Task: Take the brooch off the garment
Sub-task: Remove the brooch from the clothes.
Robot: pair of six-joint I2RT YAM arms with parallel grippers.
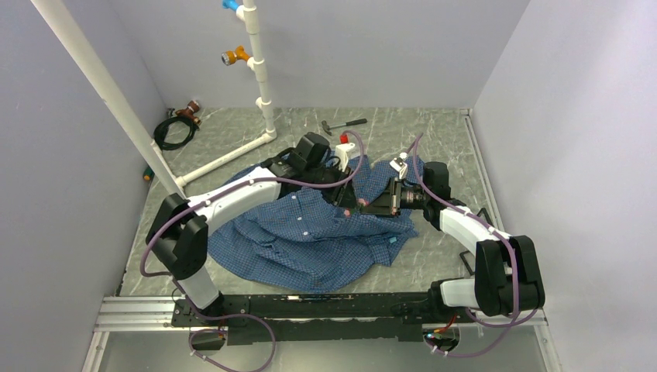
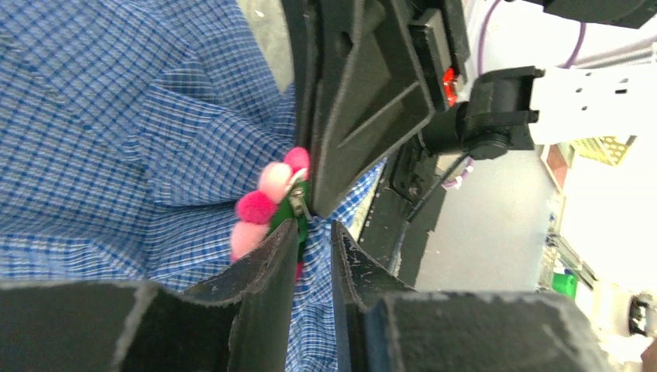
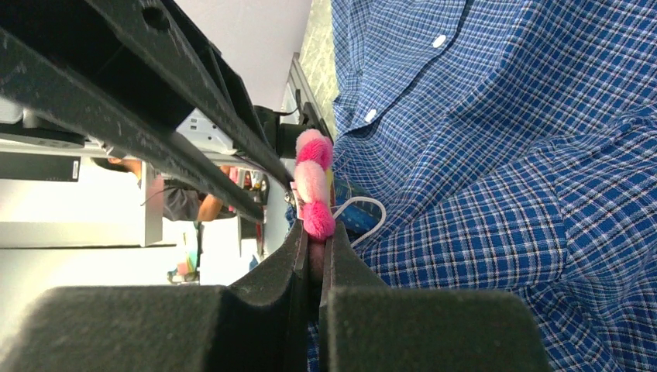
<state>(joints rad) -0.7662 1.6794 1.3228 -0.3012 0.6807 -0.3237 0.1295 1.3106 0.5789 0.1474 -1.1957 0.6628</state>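
Fluffy pink brooch (image 2: 259, 205), green backing, on blue checked shirt (image 2: 116, 116), right hand (image 3: 316, 248) clenched on its lower edge, left hand (image 2: 314, 240) tips just beside it, grip unclear

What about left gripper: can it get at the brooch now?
Likely yes: the brooch sits at the left gripper tips, jaws slightly apart. The right gripper, shut on it, crowds one side.

Even bright light; soft shadows; wrist close-ups mostly sharp, backgrounds perhaps overexposed.
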